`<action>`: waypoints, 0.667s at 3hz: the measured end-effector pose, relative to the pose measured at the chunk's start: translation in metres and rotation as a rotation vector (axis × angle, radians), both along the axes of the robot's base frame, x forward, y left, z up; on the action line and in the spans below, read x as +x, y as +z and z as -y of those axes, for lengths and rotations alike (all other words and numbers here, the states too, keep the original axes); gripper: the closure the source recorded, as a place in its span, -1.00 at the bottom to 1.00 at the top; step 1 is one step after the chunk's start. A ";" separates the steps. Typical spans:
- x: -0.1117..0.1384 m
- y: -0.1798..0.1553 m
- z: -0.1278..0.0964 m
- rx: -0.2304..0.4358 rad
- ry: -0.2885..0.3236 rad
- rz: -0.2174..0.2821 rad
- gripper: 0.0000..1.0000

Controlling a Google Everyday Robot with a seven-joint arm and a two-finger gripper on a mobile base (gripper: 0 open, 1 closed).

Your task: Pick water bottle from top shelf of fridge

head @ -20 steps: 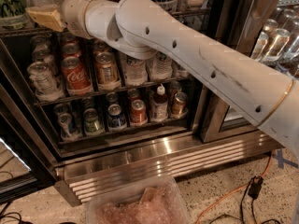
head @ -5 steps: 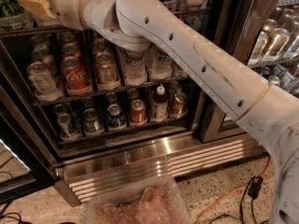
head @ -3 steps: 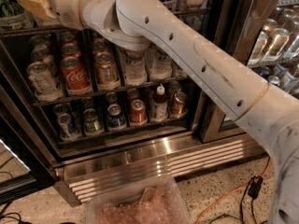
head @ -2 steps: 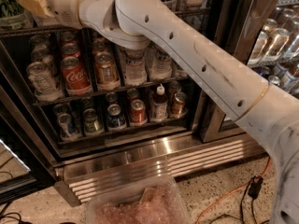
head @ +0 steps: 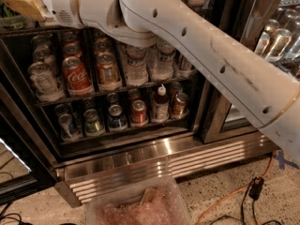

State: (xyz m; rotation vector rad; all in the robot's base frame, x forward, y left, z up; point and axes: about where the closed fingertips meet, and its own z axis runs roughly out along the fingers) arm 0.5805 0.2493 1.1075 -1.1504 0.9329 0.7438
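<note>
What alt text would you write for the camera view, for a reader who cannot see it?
A white robot arm reaches from lower right into the fridge, its gripper at the picture's top-left corner, above racks of cans. A clear plastic tub sits on the floor.

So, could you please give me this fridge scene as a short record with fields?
gripper: top left corner, at the top shelf, partly cut off by the frame
arm: reaches from lower right across the fridge
water bottle: not visible
middle rack: Coca-Cola can among other cans, slim bottles to its right
floor: clear bin in front of the fridge
</note>
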 end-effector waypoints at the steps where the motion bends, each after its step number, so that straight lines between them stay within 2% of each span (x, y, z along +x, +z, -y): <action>1: -0.021 -0.003 0.008 -0.067 0.028 -0.011 1.00; 2: -0.021 -0.009 0.011 -0.086 0.038 -0.019 1.00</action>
